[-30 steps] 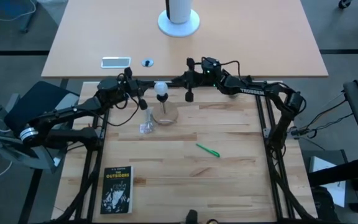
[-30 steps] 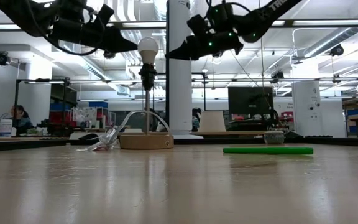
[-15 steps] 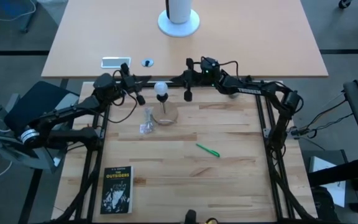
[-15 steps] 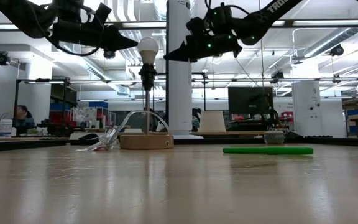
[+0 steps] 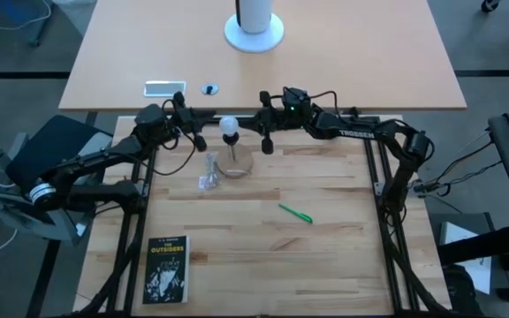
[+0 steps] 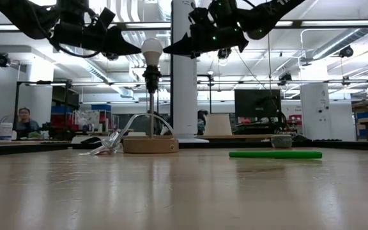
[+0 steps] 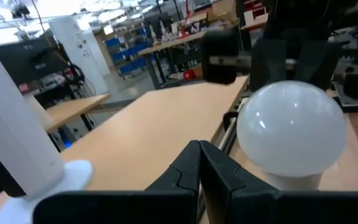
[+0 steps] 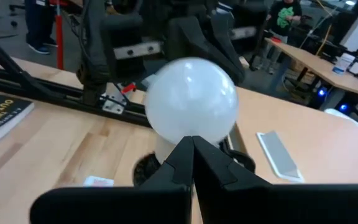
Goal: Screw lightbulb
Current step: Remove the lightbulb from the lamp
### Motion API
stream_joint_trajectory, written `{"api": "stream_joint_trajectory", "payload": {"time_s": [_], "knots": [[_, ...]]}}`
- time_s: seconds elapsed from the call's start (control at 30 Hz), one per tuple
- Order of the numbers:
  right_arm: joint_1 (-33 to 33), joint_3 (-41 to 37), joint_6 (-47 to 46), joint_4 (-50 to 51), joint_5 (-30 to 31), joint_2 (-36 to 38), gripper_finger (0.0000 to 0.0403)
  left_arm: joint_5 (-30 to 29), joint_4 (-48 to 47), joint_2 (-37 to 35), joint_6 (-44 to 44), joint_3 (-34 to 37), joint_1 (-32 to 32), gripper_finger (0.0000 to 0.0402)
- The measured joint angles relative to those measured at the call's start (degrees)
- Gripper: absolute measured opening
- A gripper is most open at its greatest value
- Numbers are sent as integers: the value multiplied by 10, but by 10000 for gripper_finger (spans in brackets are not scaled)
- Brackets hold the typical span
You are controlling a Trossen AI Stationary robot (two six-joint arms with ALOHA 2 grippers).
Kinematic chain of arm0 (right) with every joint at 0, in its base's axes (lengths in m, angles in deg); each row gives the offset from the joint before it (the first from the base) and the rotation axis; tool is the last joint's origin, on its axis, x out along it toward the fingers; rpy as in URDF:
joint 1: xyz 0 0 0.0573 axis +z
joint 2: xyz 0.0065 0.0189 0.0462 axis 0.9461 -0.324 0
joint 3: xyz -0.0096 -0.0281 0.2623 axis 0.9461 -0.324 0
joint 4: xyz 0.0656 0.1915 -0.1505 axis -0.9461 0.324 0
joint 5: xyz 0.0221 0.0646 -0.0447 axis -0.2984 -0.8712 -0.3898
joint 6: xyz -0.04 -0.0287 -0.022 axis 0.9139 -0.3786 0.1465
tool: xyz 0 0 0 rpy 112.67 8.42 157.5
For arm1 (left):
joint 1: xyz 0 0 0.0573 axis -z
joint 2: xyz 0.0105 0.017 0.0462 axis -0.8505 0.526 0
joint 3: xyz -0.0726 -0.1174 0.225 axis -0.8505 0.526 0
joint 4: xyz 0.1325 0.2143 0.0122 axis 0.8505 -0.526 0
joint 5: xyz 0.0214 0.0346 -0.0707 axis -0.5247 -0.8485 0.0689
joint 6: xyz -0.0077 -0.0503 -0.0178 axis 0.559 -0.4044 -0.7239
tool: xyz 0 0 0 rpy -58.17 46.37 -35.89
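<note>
counts: one lightbulb [image 5: 229, 126], one round wooden lamp base [image 5: 236, 163], one clear plastic wrapper [image 5: 208, 176], one green pen [image 5: 295, 213], one book [image 5: 166, 269], one phone [image 5: 164, 87], two arms with one gripper each.
left gripper [image 5: 200, 141]: fingers are pressed together, nothing is held; it is raised above the table, just left of the lightbulb, not touching it.
right gripper [image 5: 267, 141]: fingers are pressed together, nothing is held; it is raised just right of the lightbulb, with a gap seen in the low view.
lightbulb: seated upright in the socket on top of the thin stem of the lamp base, globe up, near the far middle of the table [image 5: 325, 256].
lightbulb vs grippers: it is flanked by both closed tips at about globe height; in each wrist view the globe is seen just past that arm's shut fingertips.
wrapper: lies on the table touching the lamp base on its left side.
pen: lies flat, well apart from the lamp base, toward the right front.
book: lies at the front left of the table.
phone: lies on the farther desk behind.
</note>
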Motion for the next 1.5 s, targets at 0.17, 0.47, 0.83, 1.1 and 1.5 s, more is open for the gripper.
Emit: {"api": "stream_joint_trajectory", "payload": {"time_s": [0.17,0.47,0.83,1.1,1.5], "knots": [[14,1,3,-5,-1,0,0,10,-12,0,-12,0,6,0],[19,9,-7,-4,10,0,0,45,-14,0,-15,0,24,0],[19,9,-18,-4,22,0,0,48,-15,0,-41,0,25,0],[14,9,-18,-3,68,0,0,68,-17,-2,-51,0,26,0],[12,9,-17,4,105,3,0,73,-19,-15,-59,0,28,0]]}}
